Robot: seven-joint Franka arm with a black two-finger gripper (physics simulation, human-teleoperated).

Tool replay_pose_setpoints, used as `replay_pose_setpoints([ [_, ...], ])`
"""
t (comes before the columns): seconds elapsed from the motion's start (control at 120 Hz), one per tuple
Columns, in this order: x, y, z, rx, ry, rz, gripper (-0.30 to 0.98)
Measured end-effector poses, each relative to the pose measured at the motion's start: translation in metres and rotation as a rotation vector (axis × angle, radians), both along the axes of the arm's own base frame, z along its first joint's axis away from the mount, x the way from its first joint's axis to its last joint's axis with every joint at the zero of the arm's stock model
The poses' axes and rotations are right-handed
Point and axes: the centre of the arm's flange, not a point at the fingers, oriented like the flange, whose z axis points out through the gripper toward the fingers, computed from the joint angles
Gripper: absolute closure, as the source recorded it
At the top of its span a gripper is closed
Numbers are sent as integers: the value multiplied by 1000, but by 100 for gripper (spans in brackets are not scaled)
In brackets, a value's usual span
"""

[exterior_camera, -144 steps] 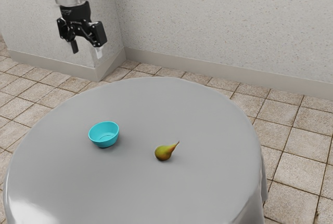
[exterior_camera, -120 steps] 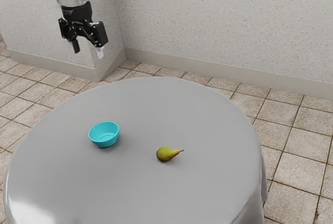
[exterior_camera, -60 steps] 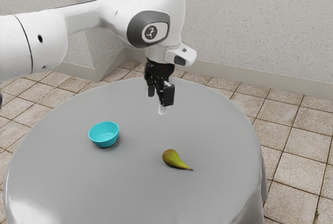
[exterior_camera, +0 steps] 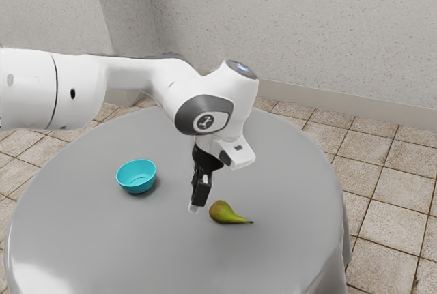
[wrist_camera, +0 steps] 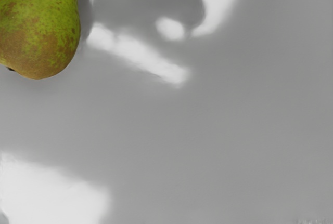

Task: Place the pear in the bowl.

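Observation:
Low over the table, my gripper [exterior_camera: 196, 204] hangs just to the exterior view's left of the pear [exterior_camera: 224, 213], at about the pear's height; its far side is hidden. The green-brown pear lies on its side, its narrow stem end toward the exterior view's right. In the wrist view the pear [wrist_camera: 41, 31] appears large, off to one side of the hand, with bare cloth around it. A turquoise bowl [exterior_camera: 136, 177] stands upright with nothing visible inside, on the exterior view's left of the gripper.
The round table [exterior_camera: 89, 239] has a grey glossy cloth. My arm [exterior_camera: 130, 79] stretches over its far left part in the exterior view, above and behind the bowl. A tiled floor [exterior_camera: 382, 226] and a pale wall [exterior_camera: 341, 28] lie beyond.
From beyond the table, my gripper has swung toward the exterior view's right and come down beside the pear. The pear has turned and shifted slightly on the cloth; the bowl has stayed put.

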Motion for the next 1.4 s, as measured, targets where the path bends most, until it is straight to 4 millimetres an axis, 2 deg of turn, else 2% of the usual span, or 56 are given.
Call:
replay_pose_setpoints([
  [0.117,-9,-4,-24,5,-3,-119,0],
  [0.25,3,1,-33,-24,-56,-196,0],
  [0.392,15,-9,-52,-61,-96,-279,0],
  [0.5,19,-18,-59,-83,-117,-332,0],
  [0.633,21,-23,-78,-97,-109,-378,0],
  [0.792,24,-20,-99,-96,-87,-413,0],
  [0.983,29,-24,-105,-76,-89,-478,2],
  [1.4,30,-20,-128,-49,-53,-536,25],
])
